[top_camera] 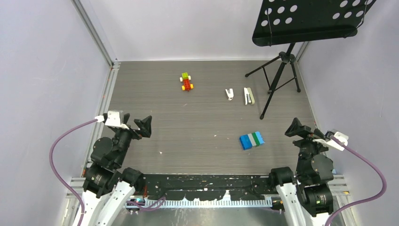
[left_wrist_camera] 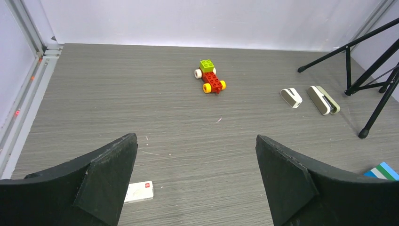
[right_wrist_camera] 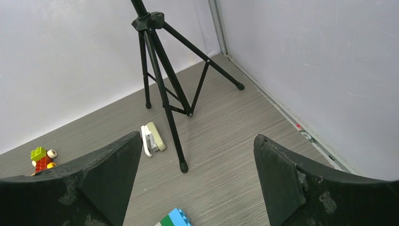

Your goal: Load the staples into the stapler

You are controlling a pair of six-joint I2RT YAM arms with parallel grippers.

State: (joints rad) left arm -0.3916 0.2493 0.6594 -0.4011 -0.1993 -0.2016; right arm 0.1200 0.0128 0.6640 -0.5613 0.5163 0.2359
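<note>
Stapler (top_camera: 249, 96): shut, flat on the desk (top_camera: 197, 122), well ahead of both pairs of fingers and more toward the right pair's side. Left fingers (left_wrist_camera: 108, 174) spread wide, holding nothing. Right fingers (right_wrist_camera: 291, 174) spread wide too, equally bare. Both pairs parked back by the bases, well apart from the stapler.

Staples (left_wrist_camera: 139, 191): only the small white carton on show, with a red-orange mark on one end. Lying flat just below and beside one of the left fingers in the left wrist view. No telling about a strip inside.

Progress, going by the layout: basically zero. Nothing gripped, nothing opened. Left to do, probably: fetch the strip, pop the stapler open, slide the strip in, snap it shut.

Looks and feel:
- stapler: slim bar, grey-beige top over white body, smooth plastic by the look of it, rounded ends
- carton: thin card, crisp corners
- desk: dark grey, matte, fine grain lines
- fingers: black wedges, matte, a bit scuffed on the right pair

Clutter: stubby white thing (top_camera: 229, 94) just beside the stapler, brick toy car (top_camera: 187, 81) far ahead of the left fingers, blue-green-white box (top_camera: 251, 140) near the right fingers, black tripod (right_wrist_camera: 162, 70) with a leg right next to the stapler.
</note>
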